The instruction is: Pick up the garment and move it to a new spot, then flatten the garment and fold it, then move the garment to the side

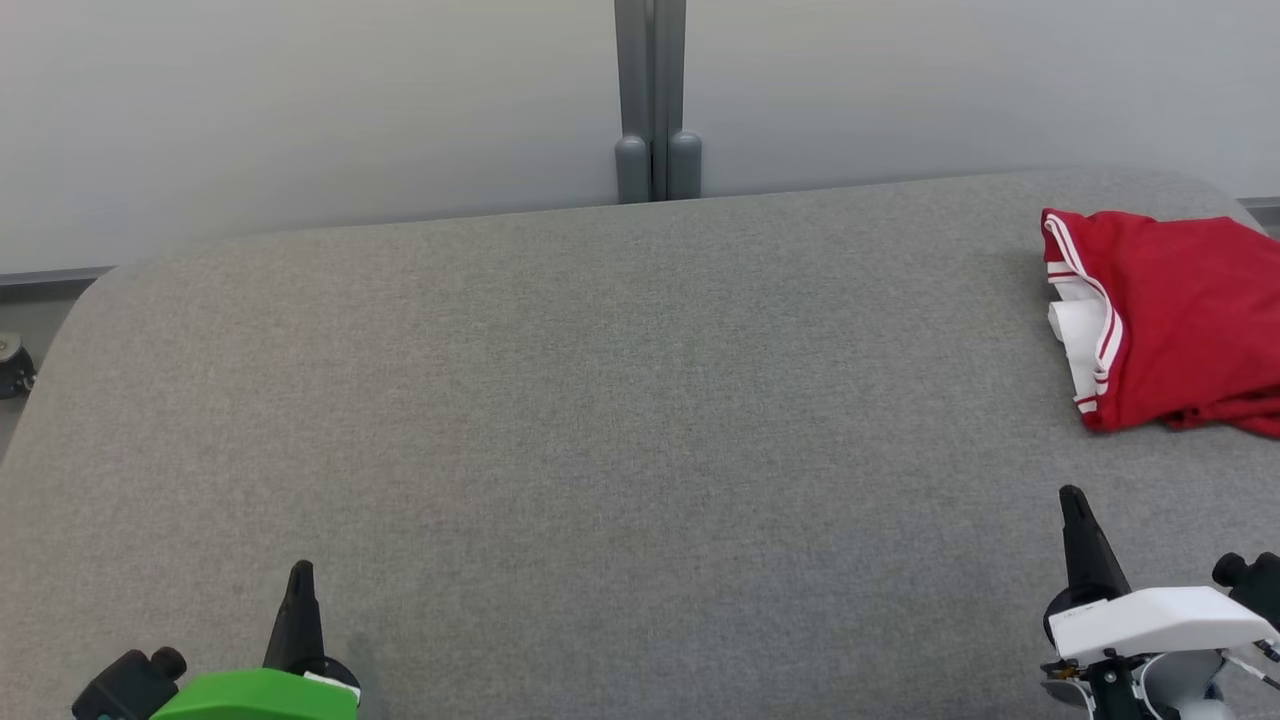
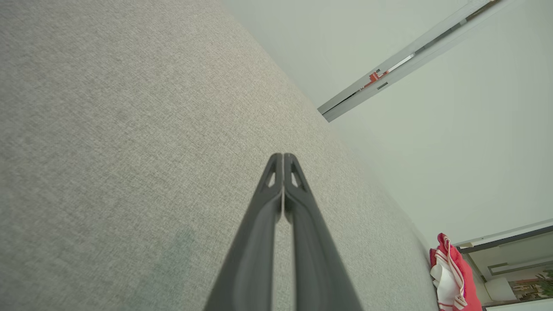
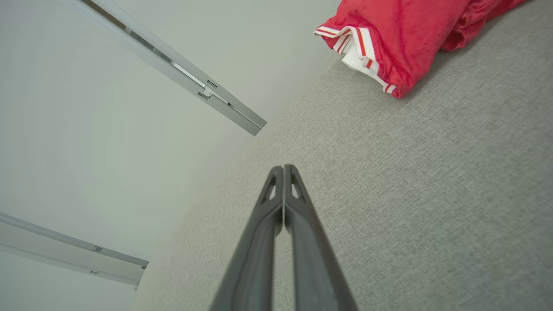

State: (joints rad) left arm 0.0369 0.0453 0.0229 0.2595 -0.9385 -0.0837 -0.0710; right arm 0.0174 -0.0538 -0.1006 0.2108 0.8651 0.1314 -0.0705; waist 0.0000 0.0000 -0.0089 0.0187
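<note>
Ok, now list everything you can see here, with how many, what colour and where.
garment: one, red with white stripes and white lining, loosely folded on the table's far right, partly cut off by the head view's edge
table: one, grey fabric top, filling most of the head view
wall: one, pale grey, behind the table
posts: two, grey, side by side, upright against the wall at the middle of the table's far edge
small dark thing: one, black and grey, past the table's left edge; too small to identify
left claw: one, dark fingers shut, green wrist cover, near left, over the table
right claw: one, dark fingers shut, white wrist cover, near right, short of the garment
</note>
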